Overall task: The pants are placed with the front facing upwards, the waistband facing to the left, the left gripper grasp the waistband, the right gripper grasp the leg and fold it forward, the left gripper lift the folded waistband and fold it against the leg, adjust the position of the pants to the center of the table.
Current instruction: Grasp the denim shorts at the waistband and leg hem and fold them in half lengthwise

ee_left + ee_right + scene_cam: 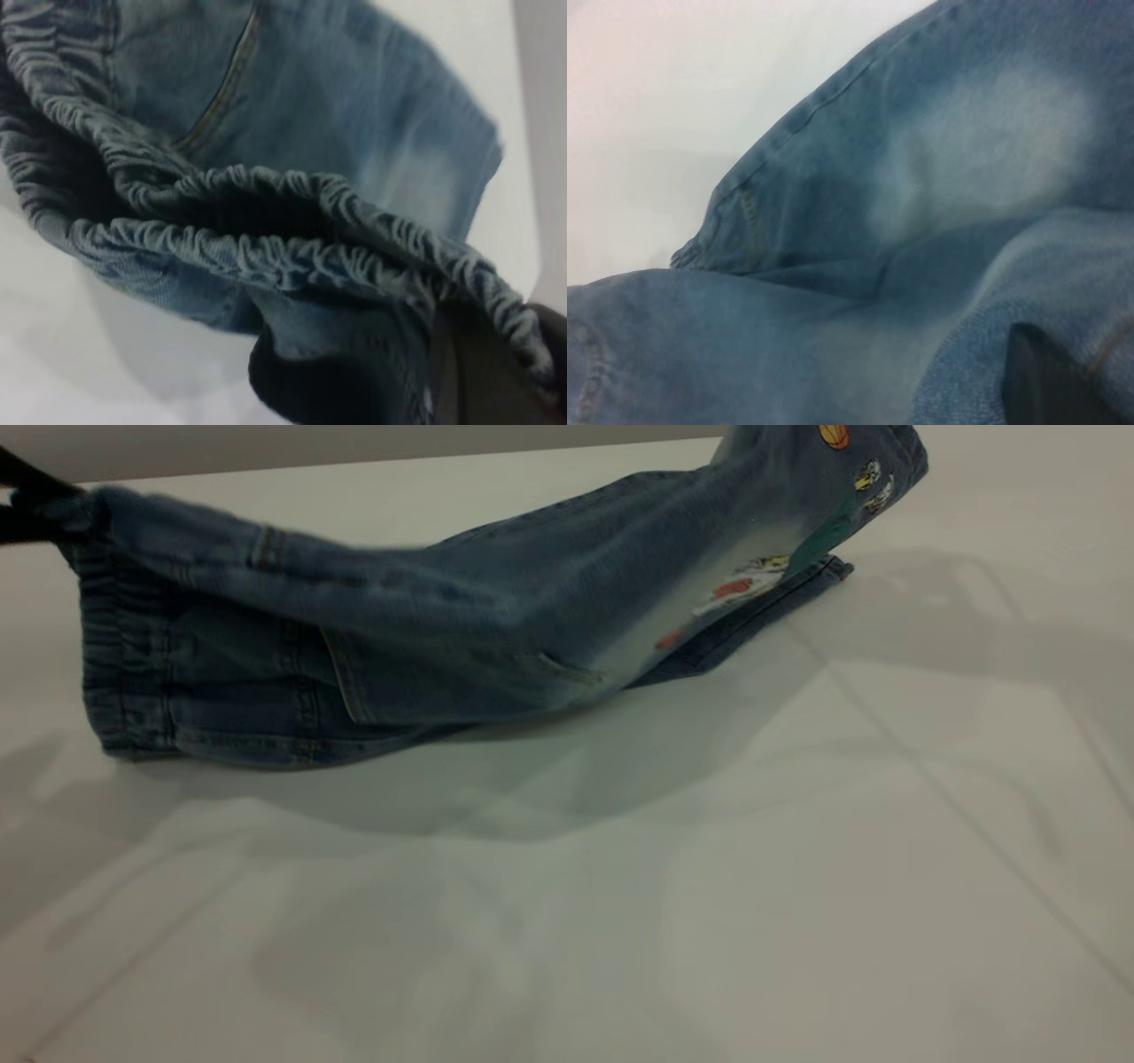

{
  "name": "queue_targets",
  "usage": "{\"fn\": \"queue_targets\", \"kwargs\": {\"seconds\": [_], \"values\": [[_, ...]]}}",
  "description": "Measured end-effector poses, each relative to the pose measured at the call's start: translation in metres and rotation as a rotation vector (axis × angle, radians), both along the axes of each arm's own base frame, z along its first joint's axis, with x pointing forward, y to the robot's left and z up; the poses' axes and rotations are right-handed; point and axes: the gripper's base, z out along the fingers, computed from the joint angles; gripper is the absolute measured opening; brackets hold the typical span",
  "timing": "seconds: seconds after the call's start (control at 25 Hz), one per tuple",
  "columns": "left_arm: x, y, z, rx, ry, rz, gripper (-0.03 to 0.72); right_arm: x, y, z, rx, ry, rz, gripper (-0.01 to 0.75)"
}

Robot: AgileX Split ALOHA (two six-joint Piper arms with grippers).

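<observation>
1. The table [797, 868] spreads wide and pale.
2. The pants [425, 646] hang lifted across its ten-to-two o'clock stretch, sagging onto it in between.
3. The leg [797, 505] rises at one o'clock; its holder is out of frame.
4. The waistband [115, 664] droops at nine o'clock.
5. The left gripper [22, 505] pinches the waistband's top corner.
6. The right gripper [1050, 381] touches denim; its grip cannot be told.

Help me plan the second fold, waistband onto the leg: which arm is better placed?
The left. The left gripper already holds the gathered waistband at the exterior view's left edge, lifted off the table. The right gripper is at the leg, the far end.
</observation>
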Motion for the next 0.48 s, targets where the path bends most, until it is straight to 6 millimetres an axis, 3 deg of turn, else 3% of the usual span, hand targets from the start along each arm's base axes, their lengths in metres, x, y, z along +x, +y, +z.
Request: {"fn": "queue_targets", "kwargs": {"seconds": [0.48], "values": [[0.001,0.010,-0.005,-0.109,0.029,0.296,0.109,0.034,0.003,-0.024,0.031,0.057,-0.037,0.017]]}}
